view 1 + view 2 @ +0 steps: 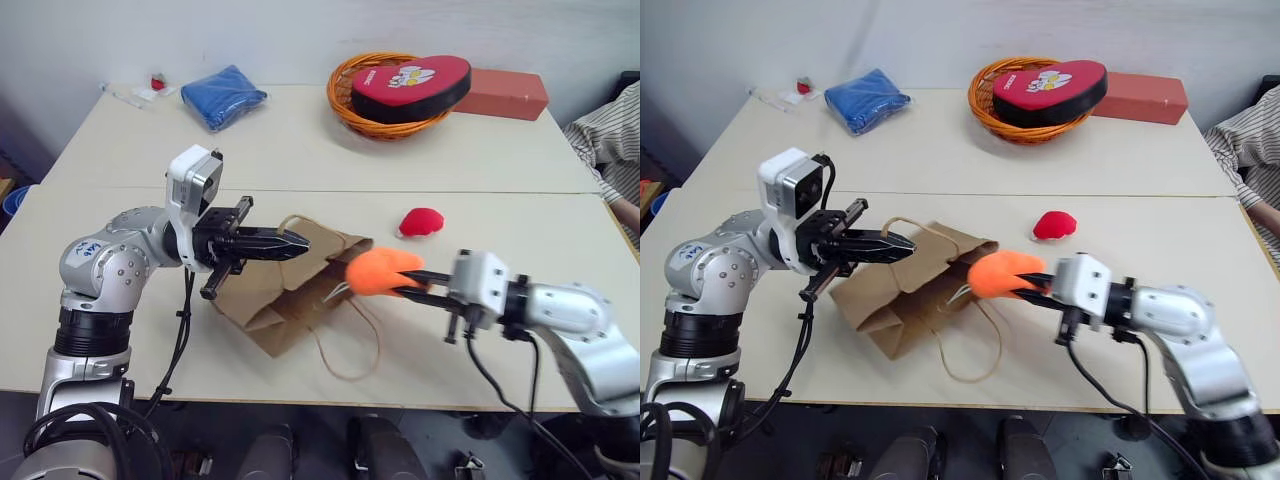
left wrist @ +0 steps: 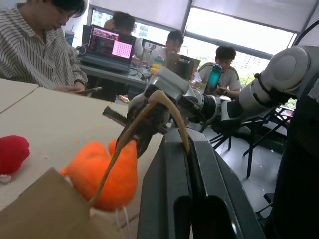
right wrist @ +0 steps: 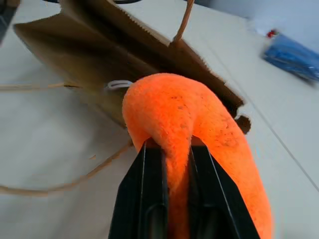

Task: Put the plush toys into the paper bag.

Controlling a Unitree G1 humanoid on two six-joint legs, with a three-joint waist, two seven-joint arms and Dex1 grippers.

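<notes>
The brown paper bag [image 1: 262, 300] lies on its side on the table, its mouth facing my right arm. My left gripper [image 1: 298, 243] is shut on one twine handle [image 2: 158, 95] and holds it up above the bag's upper edge. The other handle [image 1: 345, 365] trails loose on the table. My right gripper [image 1: 425, 282] is shut on the fuzzy orange plush toy [image 1: 383, 270] and holds it just in front of the bag's mouth [image 3: 164, 55]. The small red plush toy [image 1: 420, 221] sits on the table beyond the orange one, apart from both grippers.
At the back stand an orange wicker basket [image 1: 345, 105] holding a red heart cushion [image 1: 410, 85], a reddish box [image 1: 505, 92] and a blue folded cloth [image 1: 225, 95]. A person's striped sleeve [image 1: 605, 140] shows at the right table edge. Several people sit beyond the table.
</notes>
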